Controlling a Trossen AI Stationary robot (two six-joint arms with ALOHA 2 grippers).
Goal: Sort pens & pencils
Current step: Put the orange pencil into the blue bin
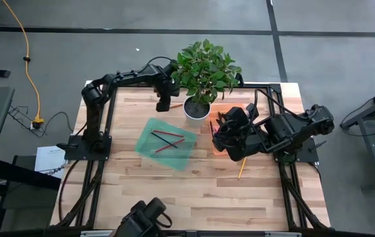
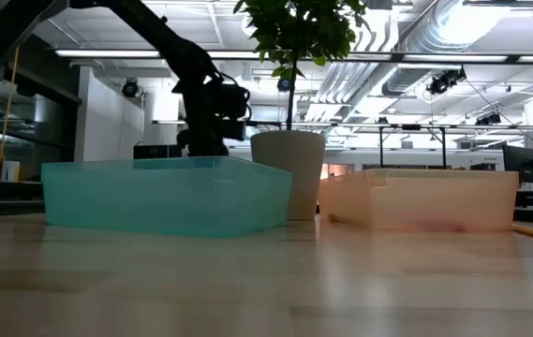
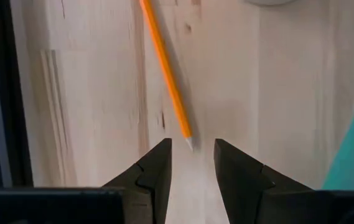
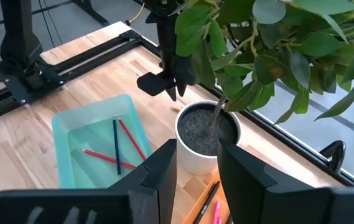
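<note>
- Far left on the bench (image 1: 128, 191), the left arm reaches along the back edge, and the left hand (image 3: 192, 163) hangs low over the wood, its fingers apart with nothing between them
- Just ahead of those fingers lies an orange pencil (image 3: 166, 67), flat on the bench, its pale tip pointing at the gap between them but not touching either
- Next comes the teal tray (image 1: 167, 143), set askew near the middle of the bench; in it lie two red pencils (image 1: 163, 135) and one dark stick crossing them, which from the right wrist view looks like a pen (image 4: 115, 146)
- Behind the tray's right corner stands a white pot (image 1: 196, 109) with a leafy plant (image 1: 205, 66), touching neither tray
- To the right of the pot sits the orange tray (image 2: 435, 198), mostly covered from above by the right arm; a black pen (image 4: 203, 194) and a pink pen (image 4: 216, 212) show beside the pot in the right wrist view
- Over that tray hovers the right hand (image 4: 196, 168), fingers apart and holding nothing
- Another orange pencil (image 1: 241, 168) lies on the bare bench just in front of the right arm, outside both trays
</note>
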